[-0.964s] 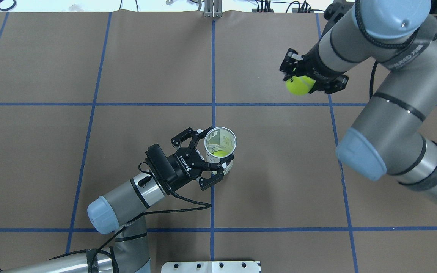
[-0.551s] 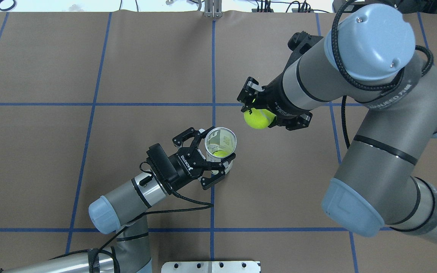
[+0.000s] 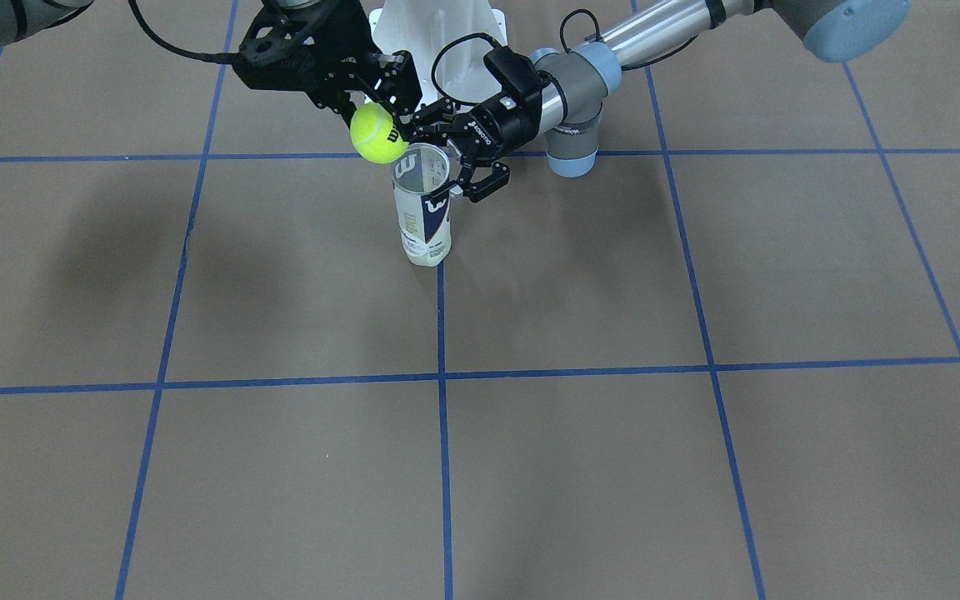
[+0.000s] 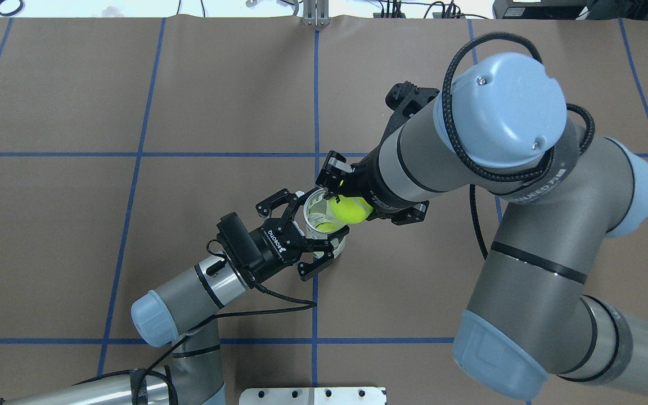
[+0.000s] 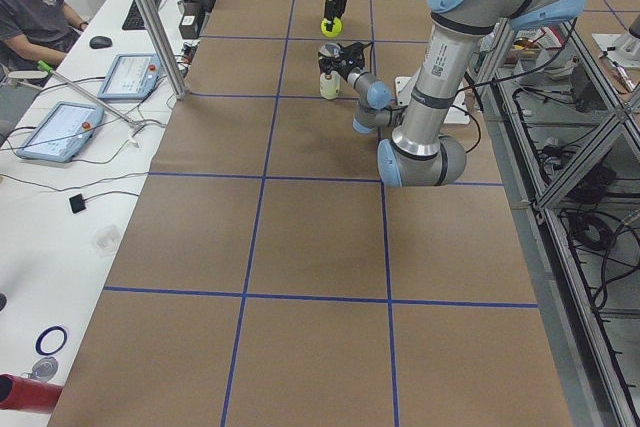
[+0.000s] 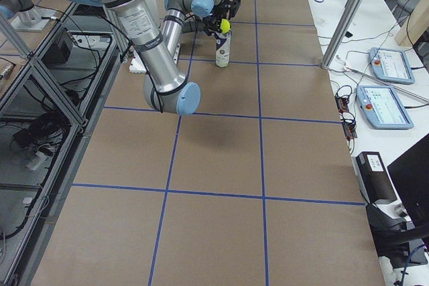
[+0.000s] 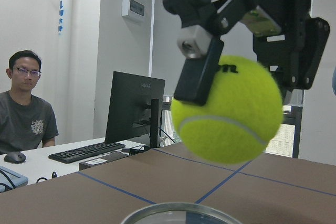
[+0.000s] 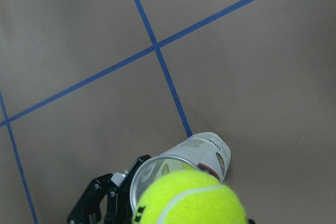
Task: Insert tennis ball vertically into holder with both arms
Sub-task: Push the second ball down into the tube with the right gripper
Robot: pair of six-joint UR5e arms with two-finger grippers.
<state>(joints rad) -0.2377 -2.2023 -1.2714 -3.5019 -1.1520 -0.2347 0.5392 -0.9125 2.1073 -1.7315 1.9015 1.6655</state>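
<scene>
The holder (image 4: 319, 206), a clear can with a silver rim and a white and navy label, stands upright on the brown table (image 4: 76, 225); it also shows in the front view (image 3: 422, 218). A yellow-green ball lies at its bottom (image 4: 327, 227). My left gripper (image 4: 315, 222) is shut on the holder's side, one finger on each side (image 3: 448, 158). My right gripper (image 4: 352, 203) is shut on a tennis ball (image 4: 350, 209) and holds it just above the rim, off-centre toward my right. The ball shows large in the left wrist view (image 7: 226, 116) and hangs over the can mouth (image 8: 157, 169) in the right wrist view.
The white pedestal base (image 3: 438, 33) stands right behind the holder on the robot's side. Blue tape lines (image 4: 315, 112) cross the table. An operator (image 5: 30, 7) sits at a desk with tablets (image 5: 60, 132) beyond the table's far side.
My right arm has carried the tennis ball from the far right of the table leftward and nearer, to just above the holder's rim. The left gripper has stayed at the holder.
</scene>
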